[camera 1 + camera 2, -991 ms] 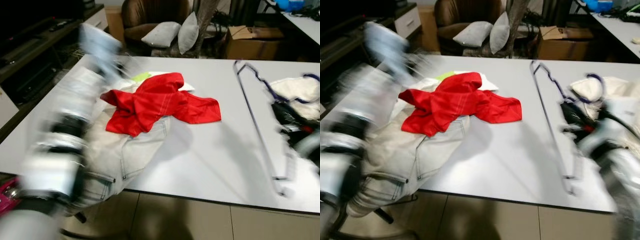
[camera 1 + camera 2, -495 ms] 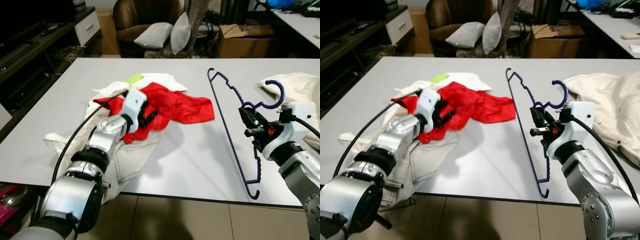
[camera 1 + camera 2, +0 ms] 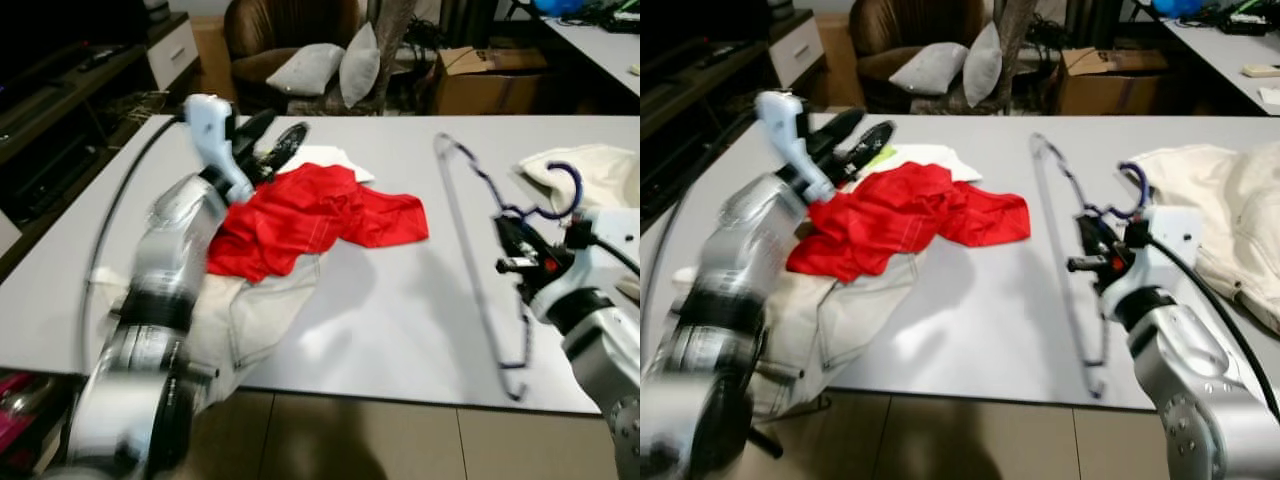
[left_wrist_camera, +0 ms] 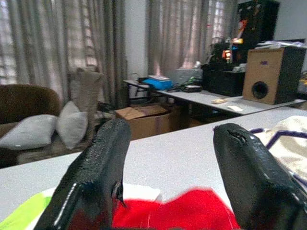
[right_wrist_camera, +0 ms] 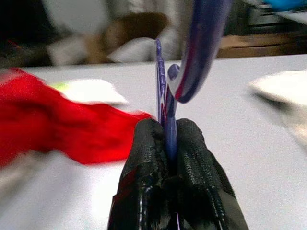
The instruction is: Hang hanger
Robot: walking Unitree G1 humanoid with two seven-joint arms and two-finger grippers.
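One purple hanger [image 3: 478, 250] was in view, and it stood over the grey table [image 3: 400, 290] on the robot's right, its long bar blurred and running from the far side toward the near edge. The right gripper [image 5: 169, 143] held it just below the hook: in the right wrist view both black fingers [image 5: 146, 158] were pressed together on the thin purple neck, with the hook curving up beyond the fingertips. From the head views the hook sat just above the right gripper and the frame hung to the inner side of it, toward the table's middle.

Two arms showed. The left gripper [image 3: 262, 142] was raised above the far left part of the table, its two fingers [image 4: 96, 172] spread wide apart with nothing between them, well apart from the hanger.

Three garments could be counted for certain on the table: one red garment [image 3: 310, 215] lying crumpled near the middle left, one pale denim piece [image 3: 240, 320] under it and drooping over the near edge, and one cream garment [image 3: 1230, 215] at the far right, just beyond the hanger's hook. A white and green bit of cloth [image 3: 915, 155] peeked out behind the red one.

Two grey cushions [image 3: 335, 70] lay on a brown armchair [image 3: 270, 30] past the table, beside one cardboard box [image 3: 490, 75].
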